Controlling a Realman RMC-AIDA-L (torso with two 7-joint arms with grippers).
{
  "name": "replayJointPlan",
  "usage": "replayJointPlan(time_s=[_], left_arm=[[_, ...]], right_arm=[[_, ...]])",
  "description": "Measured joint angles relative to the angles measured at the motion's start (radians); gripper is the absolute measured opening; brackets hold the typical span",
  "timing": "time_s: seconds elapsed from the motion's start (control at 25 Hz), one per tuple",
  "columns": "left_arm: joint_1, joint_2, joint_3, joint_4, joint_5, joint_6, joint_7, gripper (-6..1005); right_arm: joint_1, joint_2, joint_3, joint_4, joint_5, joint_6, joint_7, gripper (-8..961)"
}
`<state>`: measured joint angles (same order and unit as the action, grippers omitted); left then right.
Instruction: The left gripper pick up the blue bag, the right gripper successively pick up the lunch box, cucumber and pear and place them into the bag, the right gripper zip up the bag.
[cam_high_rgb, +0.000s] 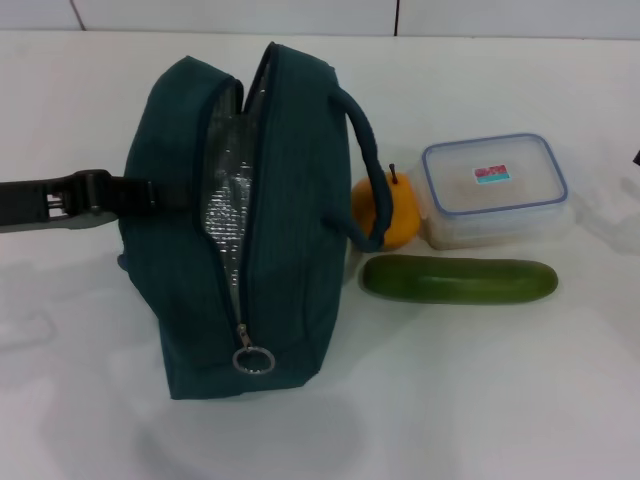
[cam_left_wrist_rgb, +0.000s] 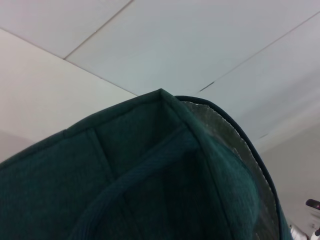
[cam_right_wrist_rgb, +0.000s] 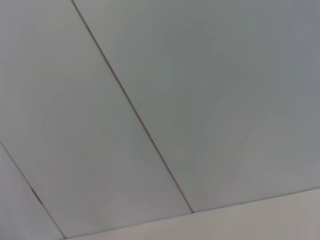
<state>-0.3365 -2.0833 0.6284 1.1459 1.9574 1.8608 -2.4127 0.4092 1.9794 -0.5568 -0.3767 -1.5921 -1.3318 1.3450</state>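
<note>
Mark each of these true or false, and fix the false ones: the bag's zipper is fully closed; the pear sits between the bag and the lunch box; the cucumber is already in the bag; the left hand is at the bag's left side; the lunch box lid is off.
1. The blue bag is fully zipped. False: it gapes open, showing silver lining.
2. The pear sits between the bag and the lunch box. True.
3. The cucumber is in the bag. False: it lies on the table, in front of the pear and box.
4. The left hand is at the bag's left side. True.
5. The lunch box lid is off. False: the blue-rimmed lid is on.
</note>
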Motion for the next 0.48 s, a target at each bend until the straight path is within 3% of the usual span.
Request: replayJointPlan(time_s=[0.48], left_arm=[[-0.005,0.000,0.004,0.000,-0.002,0.000,-0.014,39]], right_arm=[[0.049,-0.001,-0.010,0.060,-0.003,0.040,0.041,874]])
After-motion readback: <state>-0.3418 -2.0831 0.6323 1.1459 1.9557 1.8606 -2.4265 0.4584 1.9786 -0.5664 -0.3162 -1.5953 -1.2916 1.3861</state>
